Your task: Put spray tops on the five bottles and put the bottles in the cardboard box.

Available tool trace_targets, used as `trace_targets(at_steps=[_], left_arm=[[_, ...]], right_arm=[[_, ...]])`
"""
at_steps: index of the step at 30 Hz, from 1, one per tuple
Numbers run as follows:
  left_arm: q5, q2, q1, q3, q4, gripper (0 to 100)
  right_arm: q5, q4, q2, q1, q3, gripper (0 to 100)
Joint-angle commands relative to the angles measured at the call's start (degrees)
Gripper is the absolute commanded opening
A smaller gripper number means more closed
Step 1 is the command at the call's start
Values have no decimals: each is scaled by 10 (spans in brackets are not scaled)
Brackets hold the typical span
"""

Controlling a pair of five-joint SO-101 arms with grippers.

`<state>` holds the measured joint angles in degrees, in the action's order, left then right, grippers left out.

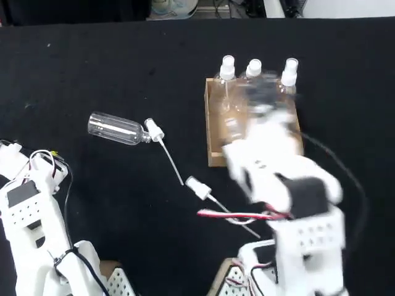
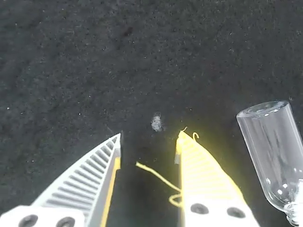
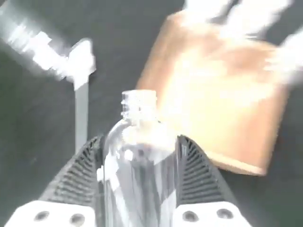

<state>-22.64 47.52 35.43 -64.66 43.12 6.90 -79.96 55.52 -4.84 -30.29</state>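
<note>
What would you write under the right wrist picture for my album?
The right arm's jaws grip a clear bottle with no spray top yet, the cardboard box close by.

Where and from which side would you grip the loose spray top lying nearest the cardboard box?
Grip the spray top by its white head, coming from above with fingers across it; it lies flat on the table, and its thin tube looks too slender to hold firmly.

Three capped bottles [image 1: 253, 69] stand along the cardboard box's [image 1: 213, 123] twelve-o'clock edge. A lying bottle [image 1: 117, 128] is at its nine o'clock, a loose spray top [image 1: 199, 188] at seven. The right end effector [image 3: 139, 139] holds an open bottle [image 3: 135, 161].
</note>
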Motion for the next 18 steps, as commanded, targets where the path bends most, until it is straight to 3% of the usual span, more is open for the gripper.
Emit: trace_targets(at_steps=[1, 4, 8, 14, 18], left_arm=[[-3, 11, -20, 36, -5, 188], [-3, 11, -23, 35, -5, 188], [-3, 11, -23, 35, -5, 188], [-3, 11, -23, 33, -5, 188], [-3, 11, -23, 33, -5, 188]], right_arm=[[3, 70, 50, 194, -7, 22], [3, 193, 48, 308, -72, 22], [1, 437, 24, 396, -196, 22], [2, 803, -54, 438, -356, 22], [2, 952, -137, 448, -378, 22]])
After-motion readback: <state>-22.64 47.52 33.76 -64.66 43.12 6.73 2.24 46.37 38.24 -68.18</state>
